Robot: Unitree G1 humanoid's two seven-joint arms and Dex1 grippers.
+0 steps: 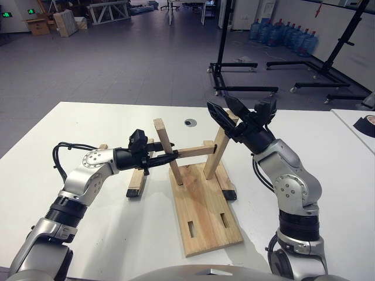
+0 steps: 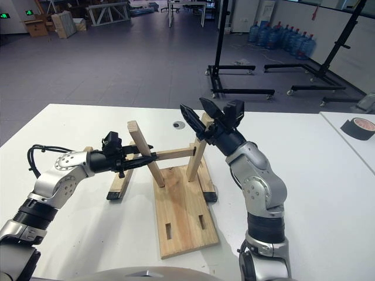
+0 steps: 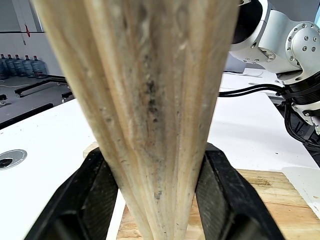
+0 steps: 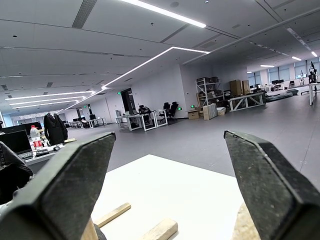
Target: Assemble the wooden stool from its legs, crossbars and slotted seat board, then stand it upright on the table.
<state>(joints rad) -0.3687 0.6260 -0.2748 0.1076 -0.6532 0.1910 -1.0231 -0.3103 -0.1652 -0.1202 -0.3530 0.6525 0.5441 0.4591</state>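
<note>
1. Below the centre of the head view, you've got the slotted seat board [image 1: 202,213] lying flat on the white table [image 1: 88,234]. Two of its slots show at the end nearest the bottom of the frame.
2. Up at the board's upper end, two legs stand on it. The left leg [image 1: 163,137] leans toward the upper left and the right leg [image 1: 215,158] leans toward the upper right. A crossbar [image 1: 196,152] runs between them.
3. Your left gripper [image 1: 170,157] comes in from the left of centre and is clamped tight on the left leg at about crossbar height. The wrist view confirms it, with both black fingers [image 3: 85,200] pressed against the wood on either side.
4. Your right gripper [image 1: 225,109] sits just right of centre in the upper half, spread wide and holding nothing. It hovers just above the top of the right leg, and I can't tell whether it touches.
5. Left of the board, below your left arm, a loose wooden piece [image 1: 139,178] lies on the table.
6. Along the board's right edge lies another wooden piece [image 1: 225,184] with a dark foot.
7. At the far right edge of the frame, a tape roll [image 1: 369,124] sits on a neighbouring surface.
</note>
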